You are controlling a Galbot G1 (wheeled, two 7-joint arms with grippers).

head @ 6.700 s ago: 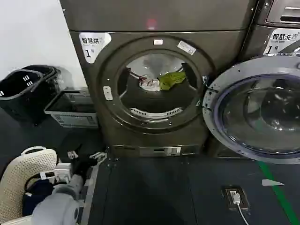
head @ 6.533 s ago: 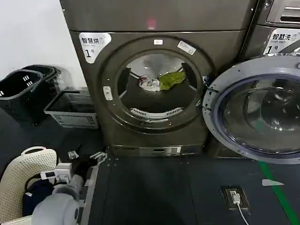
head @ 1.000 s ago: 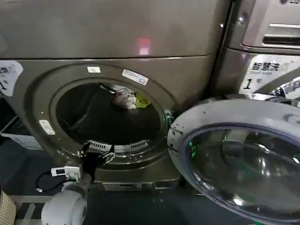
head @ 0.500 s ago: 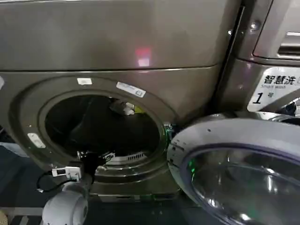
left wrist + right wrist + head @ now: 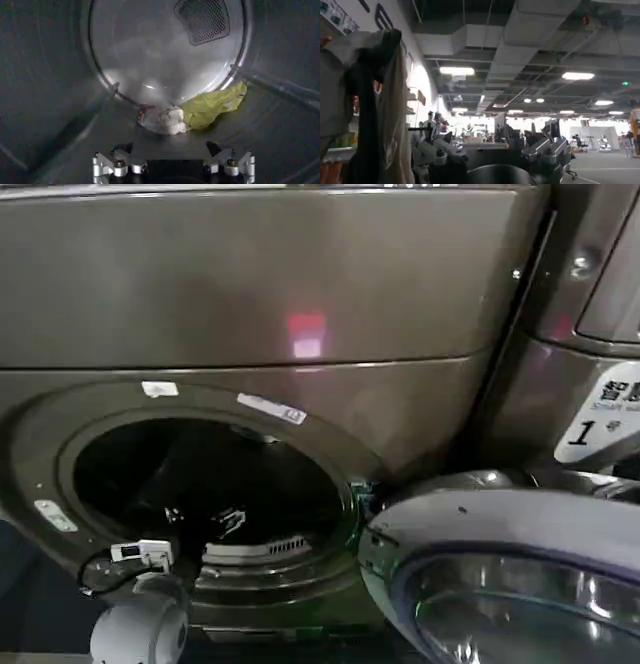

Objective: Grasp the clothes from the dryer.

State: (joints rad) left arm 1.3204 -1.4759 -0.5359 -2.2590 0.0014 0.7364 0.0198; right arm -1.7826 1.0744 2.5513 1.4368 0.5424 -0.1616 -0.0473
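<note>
While the left gripper waits with fingers apart inside the big bronze-grey dryer, the soft green-and-white clothes lie straight ahead.

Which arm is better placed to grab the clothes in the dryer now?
Left. The left gripper is inside the dryer, open and facing the clothes just ahead. The right arm points away.

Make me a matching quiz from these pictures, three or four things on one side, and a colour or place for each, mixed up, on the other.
Things:
1. lime-green piece
2. white piece
3. left pincer
4. door

Descriptions:
A. swung open beside the porthole
B. inside the drum, short of the clothes
C. lying next to the green fabric, reddish marks
D. stretched along the drum's back edge

Pairs: 1-D, 2-C, 3-B, 4-A
</note>
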